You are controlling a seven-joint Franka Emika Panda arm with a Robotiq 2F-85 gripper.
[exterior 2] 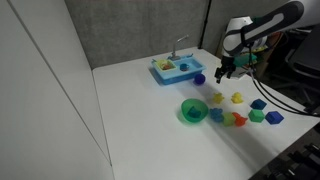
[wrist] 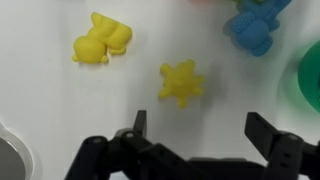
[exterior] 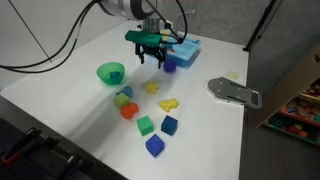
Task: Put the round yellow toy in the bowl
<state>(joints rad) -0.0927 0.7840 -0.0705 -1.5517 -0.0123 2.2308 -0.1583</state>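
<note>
The round yellow toy (wrist: 181, 82), star-edged, lies on the white table just ahead of my open, empty gripper (wrist: 200, 125) in the wrist view. In both exterior views the gripper (exterior: 150, 55) (exterior 2: 222, 72) hovers above the table, over and slightly behind the toy (exterior: 152, 88) (exterior 2: 215, 99). The green bowl (exterior: 110, 72) (exterior 2: 193, 111) stands upright beside the toy, and its rim shows at the wrist view's right edge (wrist: 308, 80). Nothing is between the fingers.
A longer yellow toy (wrist: 100, 42) (exterior: 169, 104) lies nearby. A blue toy sink (exterior: 185, 48) stands behind the gripper, with a small blue toy (exterior: 170, 65) in front of it. Coloured blocks (exterior: 145, 125) are scattered toward the front, and a grey flat object (exterior: 235, 92) lies near the table edge.
</note>
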